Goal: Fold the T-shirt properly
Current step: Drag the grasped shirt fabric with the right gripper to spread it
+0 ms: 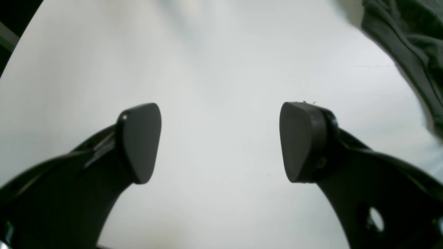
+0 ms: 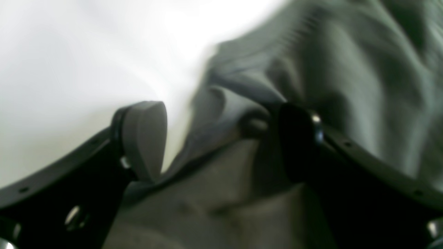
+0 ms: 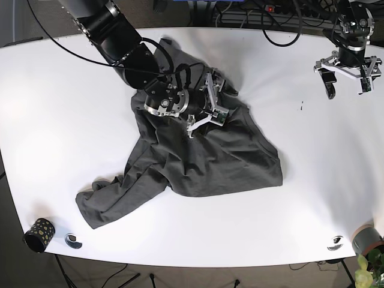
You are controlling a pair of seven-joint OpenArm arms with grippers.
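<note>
A dark grey T-shirt (image 3: 198, 159) lies crumpled on the white table (image 3: 312, 156), one part trailing toward the front left. My right gripper (image 3: 205, 108) is low over the shirt's upper middle. In the right wrist view it (image 2: 221, 141) is open, with a raised fold of the T-shirt (image 2: 238, 117) between its fingers, blurred. My left gripper (image 3: 347, 71) hangs at the back right, well away from the cloth. It (image 1: 220, 141) is open over bare table, and only an edge of the T-shirt (image 1: 408, 41) shows in that view's top right corner.
A dark spotted cup (image 3: 39, 234) and a small round object (image 3: 73, 240) sit at the front left edge. Another small object (image 3: 336, 242) and a grey pot with a plant (image 3: 367, 241) are at the front right. Cables (image 3: 282, 18) run along the back edge.
</note>
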